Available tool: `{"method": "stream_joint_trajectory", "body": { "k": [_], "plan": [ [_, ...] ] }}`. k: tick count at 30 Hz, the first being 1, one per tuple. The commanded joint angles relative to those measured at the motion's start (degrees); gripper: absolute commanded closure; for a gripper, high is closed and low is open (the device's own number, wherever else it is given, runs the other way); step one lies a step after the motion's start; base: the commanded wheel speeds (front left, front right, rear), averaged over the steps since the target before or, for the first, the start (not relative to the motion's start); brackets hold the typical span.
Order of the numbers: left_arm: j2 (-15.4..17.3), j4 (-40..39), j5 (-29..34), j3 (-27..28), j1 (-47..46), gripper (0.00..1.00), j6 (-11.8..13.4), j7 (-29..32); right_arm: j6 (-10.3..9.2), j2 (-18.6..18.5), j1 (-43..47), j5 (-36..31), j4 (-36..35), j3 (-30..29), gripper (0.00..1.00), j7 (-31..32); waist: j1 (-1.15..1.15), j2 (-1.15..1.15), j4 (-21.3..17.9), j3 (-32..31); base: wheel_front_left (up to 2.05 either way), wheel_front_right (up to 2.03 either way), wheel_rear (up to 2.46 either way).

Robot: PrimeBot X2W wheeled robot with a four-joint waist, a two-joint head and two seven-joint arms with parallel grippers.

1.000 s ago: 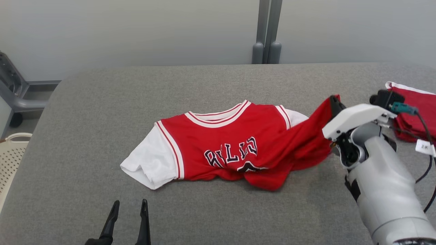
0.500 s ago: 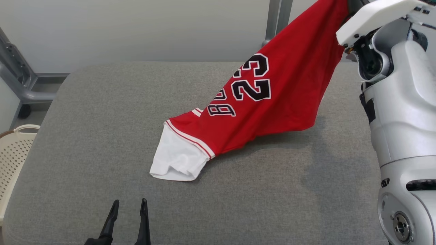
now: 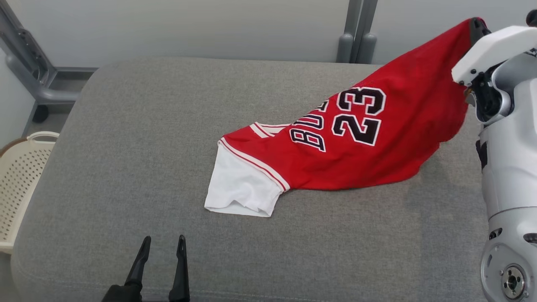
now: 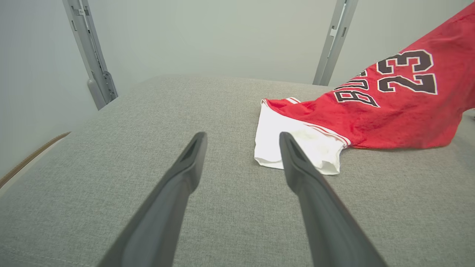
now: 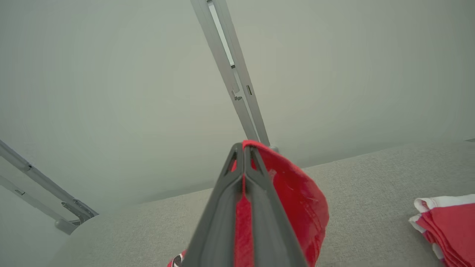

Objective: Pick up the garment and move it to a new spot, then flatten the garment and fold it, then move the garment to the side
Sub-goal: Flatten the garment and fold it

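Red cloth of the jersey (image 3: 356, 147) runs in the head view from the middle of the grey table (image 3: 126, 147) up toward two o'clock. There my right gripper (image 3: 476, 24) has one corner of the hem pinched and raised off the surface. The white sleeve (image 3: 239, 188) and shoulder end lie on the table near the centre, so the jersey is half hung, half resting. My left gripper (image 3: 163, 240) sits at seven o'clock, jaws spread and empty, well apart from the cloth, and a pale basket (image 3: 21, 184) stands off the table edge at nine o'clock. In the left wrist view the left gripper's fingers (image 4: 178, 193) frame bare table, with the sleeve just past the right-hand one at one o'clock and the printed number climbing toward two o'clock. In the right wrist view the right gripper is clenched flat on a fold of the jersey, which bunches at five o'clock, and a folded red pile (image 5: 449, 222) lies on the table at four o'clock. I judge this to be the first step, carrying the jersey to a new spot. Next I'd need to lay it down with the hem drawn taut, then bring the left gripper to the other hem corner for flattening. A one-corner hold may let it twist.
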Motion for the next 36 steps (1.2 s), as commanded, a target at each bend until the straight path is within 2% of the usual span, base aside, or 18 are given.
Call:
{"method": "stream_joint_trajectory", "body": {
  "k": [1, 7, 16, 18, 22, 28, 36],
  "plan": [
    [0.04, -0.24, 0.56, -0.17, -1.09, 0.00, -0.40, -0.02, 0.00, -0.31, 0.85, -1.29, 0.86, -1.38, 1.00, -0.93, 0.00, 0.00, 1.31, 1.77, 0.00, 0.00, 0.00],
    [0.05, -0.55, 1.14, -1.10, -2.96, 0.00, -0.98, -0.02, -0.01, -2.32, -2.05, -5.82, 4.45, -6.38, 1.00, -4.15, 0.00, 0.00, 4.59, 4.63, 0.00, 0.00, 0.00],
    [0.05, -0.50, 0.86, -4.55, -4.41, 0.00, -1.29, -0.03, 0.00, -6.25, -8.81, -12.60, 10.62, -10.51, 1.00, -8.70, 0.00, 0.00, 13.21, 7.11, 0.00, 0.00, 0.00],
    [0.05, -0.58, 0.71, -5.21, -4.58, 0.00, -1.25, -0.03, -0.01, -6.98, -9.55, -14.39, 12.10, -12.07, 0.00, -8.58, 0.00, 0.00, 14.51, 7.56, 0.00, 0.00, 0.00],
    [0.05, -0.87, 0.20, -6.07, -4.77, 0.00, -0.78, -0.03, -0.01, -7.03, -9.57, -17.43, 14.33, -13.49, 0.00, -9.02, 0.00, 0.00, 15.70, 8.08, 0.00, 0.00, 0.00],
    [0.05, -0.99, -0.61, -6.14, -4.87, 0.00, -0.01, -0.03, -0.02, -6.08, -8.19, -20.17, 17.88, -9.54, 0.00, -10.71, 0.00, 0.00, 14.21, 7.77, 0.00, 0.00, 0.00],
    [0.06, -0.74, -0.42, -5.25, -4.72, 0.00, 0.47, -0.03, -0.02, -5.07, -5.22, -16.69, 19.38, -2.85, 0.00, -18.29, 0.00, 0.00, 10.09, 5.56, 0.00, 0.00, 0.00]
  ]
}}
